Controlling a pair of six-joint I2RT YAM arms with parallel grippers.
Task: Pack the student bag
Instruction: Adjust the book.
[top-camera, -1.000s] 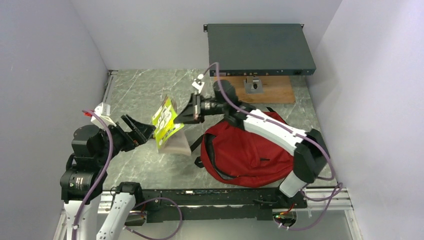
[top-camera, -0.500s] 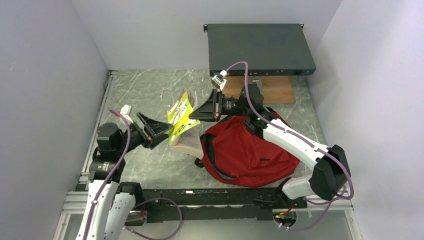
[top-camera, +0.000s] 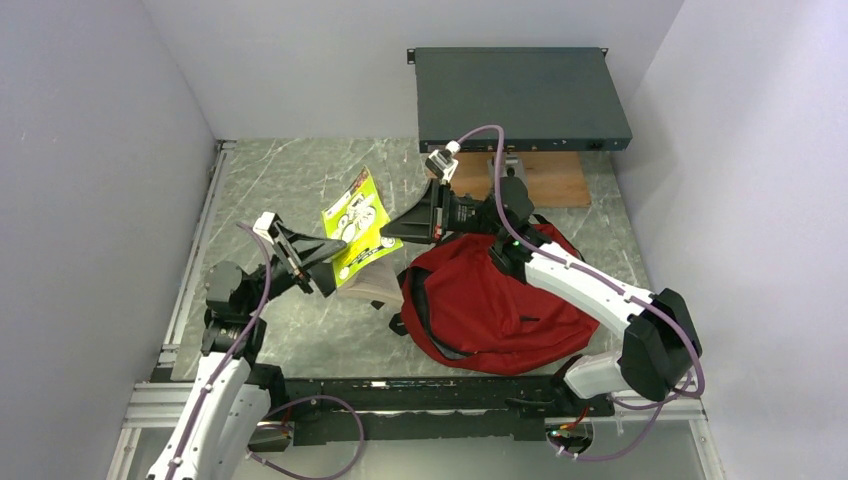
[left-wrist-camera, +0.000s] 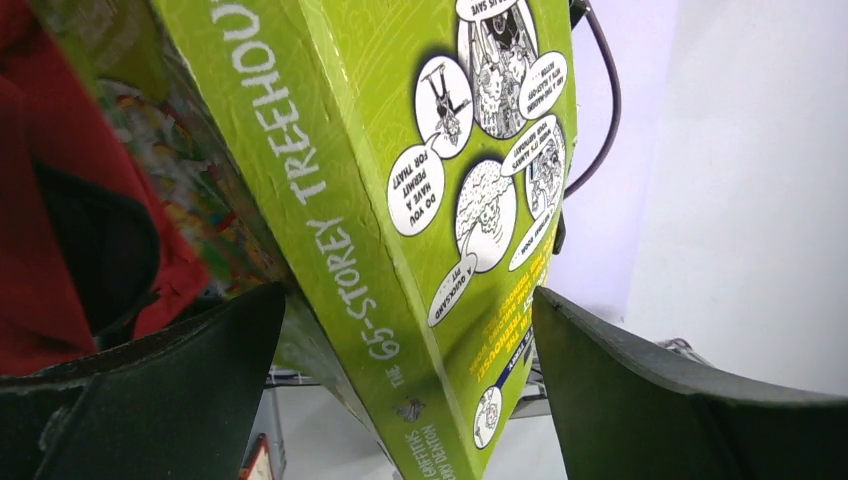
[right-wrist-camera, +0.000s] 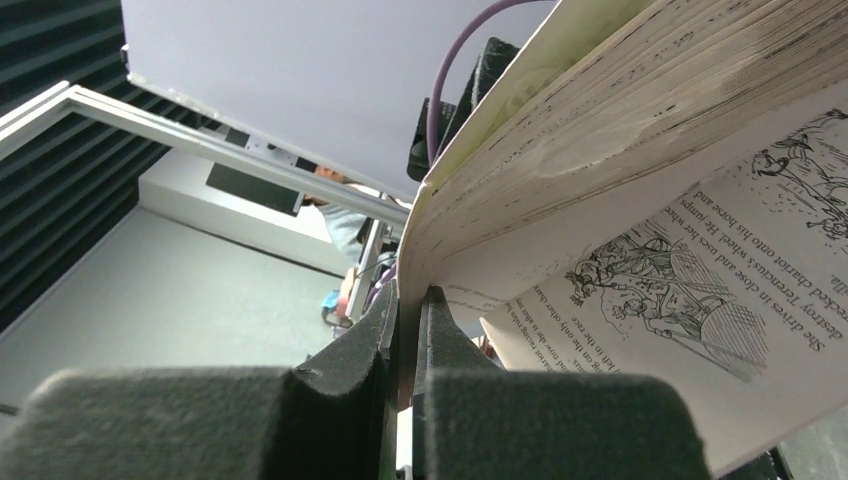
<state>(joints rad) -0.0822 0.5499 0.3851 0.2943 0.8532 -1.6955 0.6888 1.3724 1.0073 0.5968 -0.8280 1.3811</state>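
Green book (top-camera: 356, 220), left of the student bag (top-camera: 500, 300), is pinched in the right claw (top-camera: 390, 236); left claw (top-camera: 333, 266) spreads wide around its spine.

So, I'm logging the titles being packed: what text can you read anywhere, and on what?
"THE 65-STOREY TREEHOU": book spine, cut off at the frame.
"GRIFFITHS", "DENTON": foot of the spine, partly cut off.
"DO YOU HAVE A PERMIT FOR THAT?": its cover.
"QUICKSAND PIT": its cover.
"She drives in close": open page; the rest is unsure.
Other cover bubbles: too small to read.
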